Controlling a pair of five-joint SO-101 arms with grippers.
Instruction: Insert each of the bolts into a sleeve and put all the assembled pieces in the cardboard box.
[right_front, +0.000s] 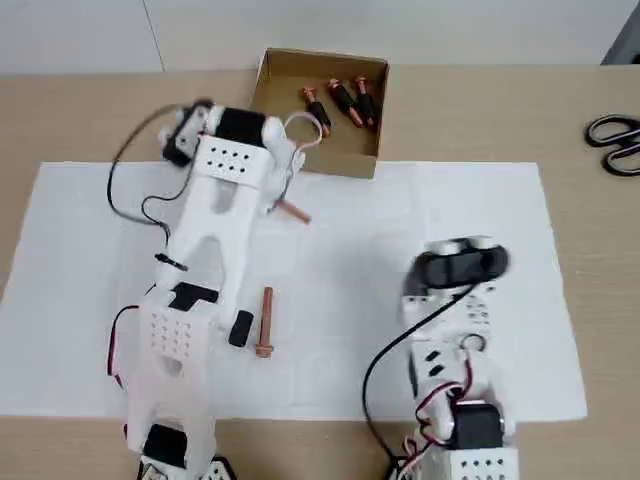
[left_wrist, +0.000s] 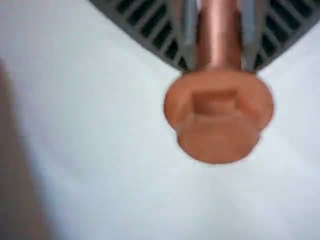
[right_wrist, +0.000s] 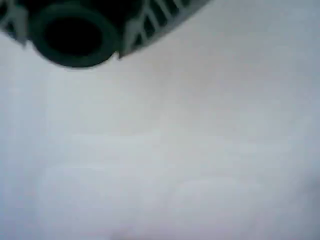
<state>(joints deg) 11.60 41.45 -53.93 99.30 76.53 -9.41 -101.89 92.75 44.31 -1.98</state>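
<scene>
My left gripper (right_front: 283, 197) is shut on a copper bolt (right_front: 296, 212) just in front of the cardboard box (right_front: 268, 100). In the left wrist view the bolt's head (left_wrist: 218, 116) sticks out from between the fingers (left_wrist: 187, 30), over the white sheet. A second bolt (right_front: 266, 321) lies on the sheet beside the left arm, with a black sleeve (right_front: 241, 328) next to it. Three assembled pieces (right_front: 343, 101) lie in the box. My right gripper (right_front: 460, 263), low over the sheet at the right, is shut on a black sleeve (right_wrist: 75, 35) whose open end faces the camera.
A white paper sheet (right_front: 350, 270) covers the middle of the wooden table (right_front: 480, 110). Black scissors (right_front: 614, 138) lie at the far right edge. The left arm's cables (right_front: 130, 190) loop over the sheet's left part.
</scene>
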